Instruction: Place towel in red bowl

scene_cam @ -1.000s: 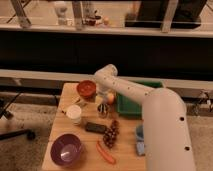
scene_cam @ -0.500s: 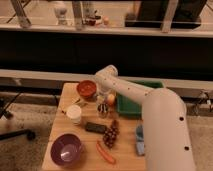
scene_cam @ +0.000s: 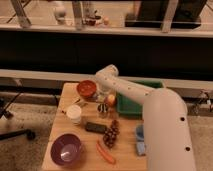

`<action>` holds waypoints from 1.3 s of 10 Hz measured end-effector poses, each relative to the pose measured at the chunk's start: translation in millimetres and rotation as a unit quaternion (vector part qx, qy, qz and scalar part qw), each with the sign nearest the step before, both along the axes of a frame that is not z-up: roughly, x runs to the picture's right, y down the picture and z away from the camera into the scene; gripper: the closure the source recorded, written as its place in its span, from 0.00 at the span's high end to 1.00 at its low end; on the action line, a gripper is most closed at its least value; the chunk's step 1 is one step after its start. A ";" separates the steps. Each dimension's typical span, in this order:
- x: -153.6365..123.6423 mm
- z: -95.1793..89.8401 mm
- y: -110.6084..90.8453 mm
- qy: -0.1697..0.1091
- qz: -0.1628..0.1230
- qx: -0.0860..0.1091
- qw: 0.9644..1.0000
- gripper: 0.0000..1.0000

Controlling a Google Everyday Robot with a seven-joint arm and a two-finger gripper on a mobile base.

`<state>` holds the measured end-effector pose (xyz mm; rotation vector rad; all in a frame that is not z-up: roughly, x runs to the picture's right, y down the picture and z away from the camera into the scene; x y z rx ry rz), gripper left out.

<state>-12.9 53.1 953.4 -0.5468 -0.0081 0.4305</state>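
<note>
Pale wood is what I'm working over: a small table [scene_cam: 88,156] crowded with things. The white arm [scene_cam: 150,107] comes in from the right, bends high at the back of the table and drops to the gripper [scene_cam: 103,96], which hangs low just right of the red bowl [scene_cam: 87,89] and just left of a yellow-red fruit [scene_cam: 110,100]. From here I cannot tell whether the gripper is spread or pressed together, nor whether it has hold of anything.

The towel I cannot pick out for certain. There is a pale greyish patch right under the gripper, between bowl and fruit, but I can't say what it is. The bowl sits at the back left of the table, its inside a darker orange.

In front of the gripper stands a small can [scene_cam: 102,109], and to its left a white cup [scene_cam: 74,114]. Nearer me lie a dark flat bar [scene_cam: 95,127], a bunch of grapes [scene_cam: 111,134] and an orange carrot [scene_cam: 105,152]. The purple bowl [scene_cam: 66,149] is at the front left, well apart from the red one. A green tray [scene_cam: 131,102] sits behind the arm, and two blue items [scene_cam: 141,140] show at the table's right edge.
</note>
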 end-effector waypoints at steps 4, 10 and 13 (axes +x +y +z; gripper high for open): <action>1.0 -10.1 -2.2 -0.005 0.000 0.004 1.000 0.16; -3.0 -40.2 -16.5 -0.027 0.004 0.017 0.999 0.16; -4.8 -63.2 -32.0 -0.035 0.004 0.031 0.999 0.16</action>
